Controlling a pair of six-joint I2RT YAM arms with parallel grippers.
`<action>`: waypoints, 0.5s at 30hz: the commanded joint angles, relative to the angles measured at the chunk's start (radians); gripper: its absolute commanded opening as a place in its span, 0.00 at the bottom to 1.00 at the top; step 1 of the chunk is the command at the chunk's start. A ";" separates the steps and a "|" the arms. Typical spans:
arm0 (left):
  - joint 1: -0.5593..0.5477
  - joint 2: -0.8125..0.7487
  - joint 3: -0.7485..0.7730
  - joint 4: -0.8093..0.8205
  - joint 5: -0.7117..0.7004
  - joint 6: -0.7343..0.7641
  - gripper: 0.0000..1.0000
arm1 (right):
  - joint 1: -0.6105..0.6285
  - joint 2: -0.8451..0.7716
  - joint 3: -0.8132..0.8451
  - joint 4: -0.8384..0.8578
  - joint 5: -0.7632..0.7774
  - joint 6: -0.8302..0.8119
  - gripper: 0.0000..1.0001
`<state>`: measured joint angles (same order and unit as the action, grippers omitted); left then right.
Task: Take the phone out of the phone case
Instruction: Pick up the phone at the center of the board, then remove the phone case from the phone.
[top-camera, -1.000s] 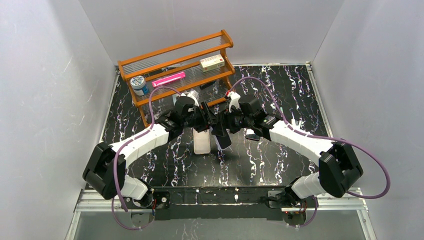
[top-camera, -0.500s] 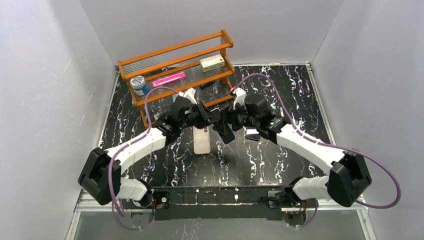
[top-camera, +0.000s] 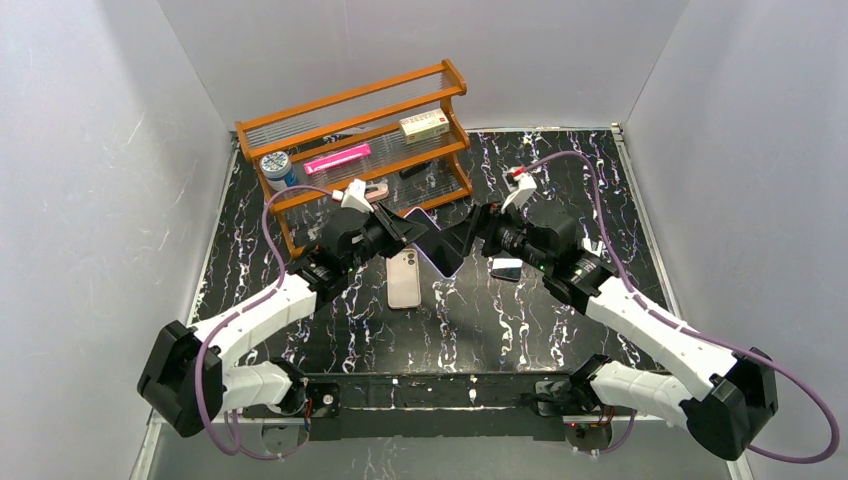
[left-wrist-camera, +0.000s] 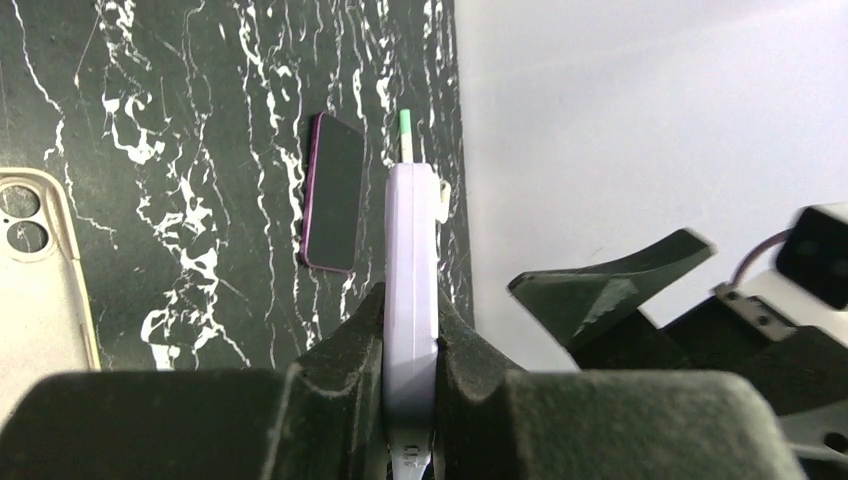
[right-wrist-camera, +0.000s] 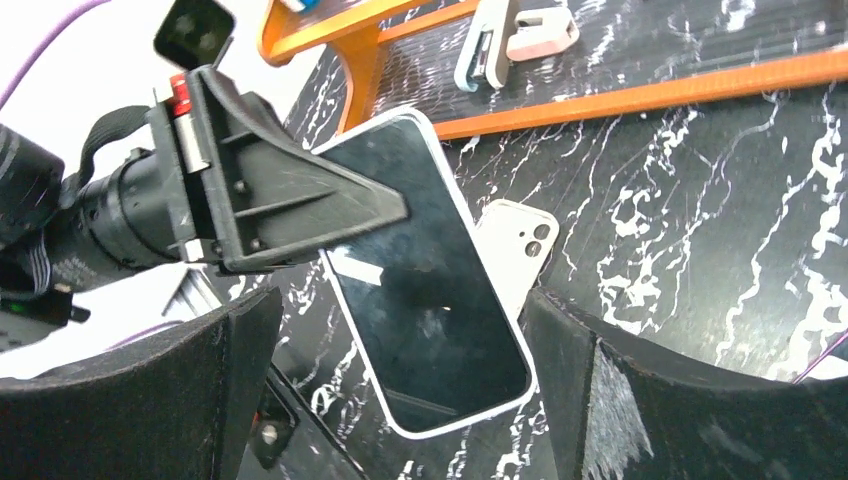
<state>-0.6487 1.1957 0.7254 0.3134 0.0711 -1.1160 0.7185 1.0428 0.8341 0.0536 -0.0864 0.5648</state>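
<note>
My left gripper (top-camera: 400, 228) is shut on the edge of a lavender phone (top-camera: 432, 245) with a dark screen and holds it tilted above the table. In the left wrist view the phone (left-wrist-camera: 411, 230) stands edge-on between the fingers of that gripper (left-wrist-camera: 411, 300). My right gripper (top-camera: 470, 235) is open and empty just right of the phone, not touching it. In the right wrist view the phone (right-wrist-camera: 425, 300) hangs between the wide-open fingers (right-wrist-camera: 590, 400). A beige phone case (top-camera: 404, 280) lies flat on the table below, also showing in the left wrist view (left-wrist-camera: 40, 270) and the right wrist view (right-wrist-camera: 515, 245).
An orange wooden rack (top-camera: 355, 130) with a box, a pink item and a jar stands at the back left. A small dark phone (top-camera: 506, 268) lies on the marble table to the right, and shows in the left wrist view (left-wrist-camera: 333, 190). Two staplers (right-wrist-camera: 500, 40) lie on the rack's lower shelf.
My right gripper has risen and moved slightly to the right. My left gripper has closed on the phone and risen. The case stays on the table.
</note>
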 joint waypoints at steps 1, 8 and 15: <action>0.006 -0.077 0.005 0.108 -0.093 -0.054 0.00 | 0.000 -0.049 -0.031 -0.018 0.115 0.178 0.99; 0.007 -0.128 -0.090 0.248 -0.183 -0.211 0.00 | 0.000 -0.109 -0.143 0.047 -0.013 0.278 0.99; 0.007 -0.146 -0.127 0.344 -0.207 -0.298 0.00 | -0.002 -0.148 -0.245 0.230 -0.099 0.394 0.90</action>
<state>-0.6445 1.1034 0.5972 0.4950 -0.0841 -1.3281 0.7185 0.9085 0.6136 0.1154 -0.1169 0.8715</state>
